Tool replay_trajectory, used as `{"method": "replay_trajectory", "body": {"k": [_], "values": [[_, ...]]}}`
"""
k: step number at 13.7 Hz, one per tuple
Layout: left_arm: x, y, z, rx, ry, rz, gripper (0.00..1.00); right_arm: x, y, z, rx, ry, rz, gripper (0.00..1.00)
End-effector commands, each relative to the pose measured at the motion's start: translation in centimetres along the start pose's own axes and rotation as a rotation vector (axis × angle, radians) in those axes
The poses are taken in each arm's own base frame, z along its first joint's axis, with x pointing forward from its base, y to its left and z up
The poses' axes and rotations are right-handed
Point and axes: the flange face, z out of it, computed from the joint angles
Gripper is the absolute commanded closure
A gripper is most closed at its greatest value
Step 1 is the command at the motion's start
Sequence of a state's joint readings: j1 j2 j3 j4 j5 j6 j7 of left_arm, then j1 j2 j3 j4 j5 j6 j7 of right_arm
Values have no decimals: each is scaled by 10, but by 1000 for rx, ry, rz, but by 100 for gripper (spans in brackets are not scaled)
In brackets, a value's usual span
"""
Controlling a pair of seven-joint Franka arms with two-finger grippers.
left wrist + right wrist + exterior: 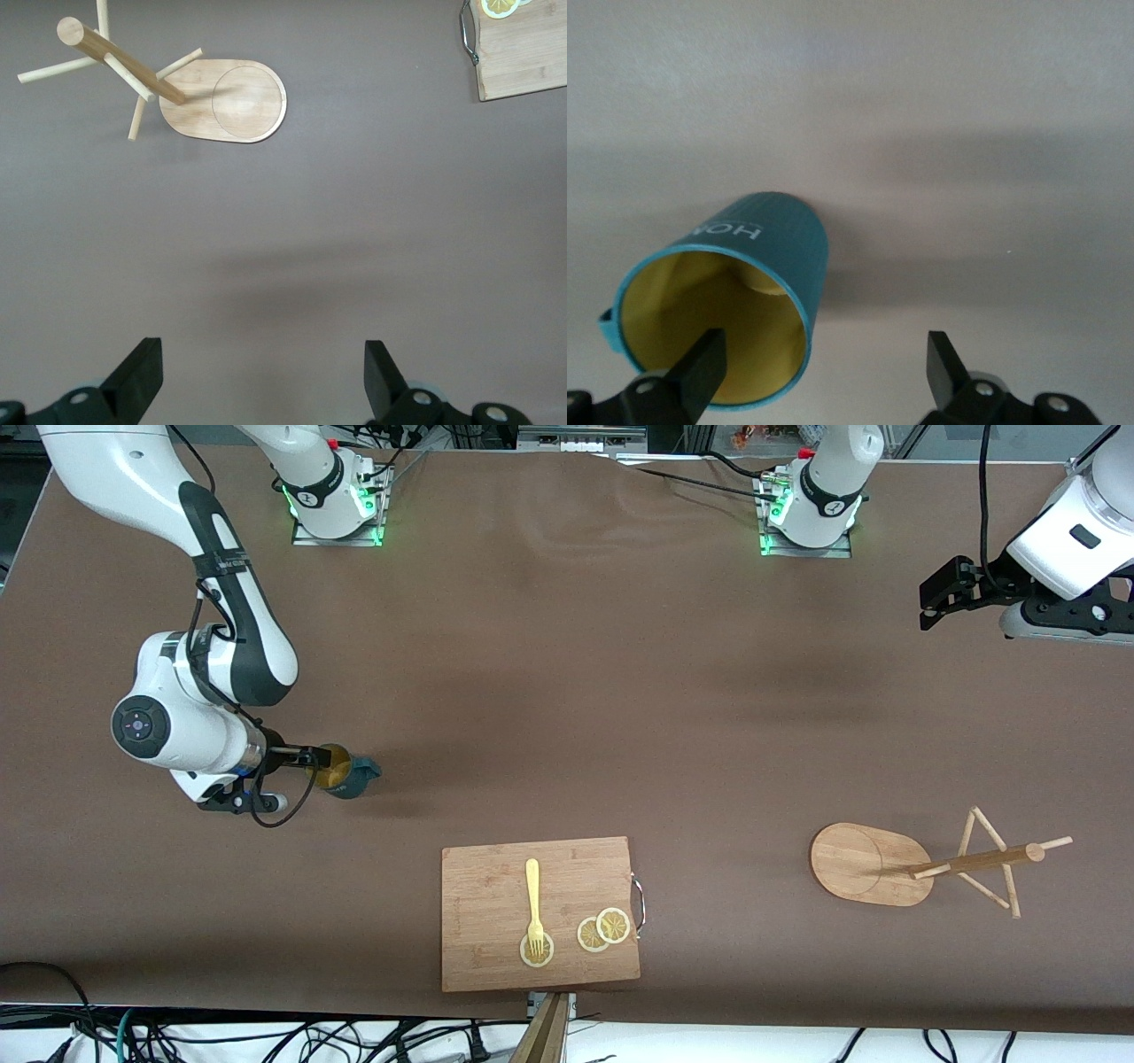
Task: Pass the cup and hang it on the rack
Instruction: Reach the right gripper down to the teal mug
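While the cup [344,772] sits on the brown table [567,691] toward the right arm's end, you can see the right gripper [306,758] down at its rim. From the right wrist view, the cup [722,305] shows a teal ribbed wall and a yellow inside, and its mouth faces the camera. White letters on the wall, seen upside down, read "HON"; the rest of the word is out of sight. A small handle nub shows at the rim's edge. One finger [700,367] of the right gripper [824,372] lies across the yellow mouth of the cup; the other is over bare table beside it. The jaws are spread wide and nothing is clamped between them.

Note the left gripper [939,598]: it hangs in the air over the left arm's end of the table and waits. From the left wrist view, its two fingers [137,376] stand wide apart with only bare table between them.

You find the rack [886,864] toward the left arm's end, nearer to the front camera than the cup and well apart from it. Its oval base lies flat and all its pegs are bare.

Between cup and rack, close to the front edge, lies a cutting board [496,957] with a metal handle. On it rest a yellow fork [533,903] and three lemon slices [604,930]; the fork's tines lie on one slice. No writing can be read on the board or rack.
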State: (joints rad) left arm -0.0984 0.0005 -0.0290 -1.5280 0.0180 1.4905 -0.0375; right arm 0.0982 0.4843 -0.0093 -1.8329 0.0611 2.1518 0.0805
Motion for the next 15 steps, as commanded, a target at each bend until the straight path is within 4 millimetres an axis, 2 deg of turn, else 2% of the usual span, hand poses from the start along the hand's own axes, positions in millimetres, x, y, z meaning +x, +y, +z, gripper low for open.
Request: {"method": "replay_trajectory", "body": {"k": [1, 6, 7, 8, 9, 10, 15], "values": [[2, 0, -5, 14, 0, -6, 0, -7, 0, 4, -1, 4, 12, 0], [2, 1, -5, 14, 0, -6, 0, -9, 2, 19, -1, 29, 11, 0], [2, -1, -5, 14, 0, -9, 0, -9, 4, 20, -1, 29, 6, 16], [2, -1, -5, 14, 0, -7, 0, -9, 4, 20, -1, 23, 5, 52], [2, -2, -5, 14, 0, -9, 0, -9, 4, 19, -1, 22, 12, 79], [2, -1, -5, 14, 0, -9, 0, -9, 4, 19, -1, 22, 17, 99], [2, -1, -5, 14, 0, -7, 0, -8, 3, 14, 5, 26, 23, 100]]}}
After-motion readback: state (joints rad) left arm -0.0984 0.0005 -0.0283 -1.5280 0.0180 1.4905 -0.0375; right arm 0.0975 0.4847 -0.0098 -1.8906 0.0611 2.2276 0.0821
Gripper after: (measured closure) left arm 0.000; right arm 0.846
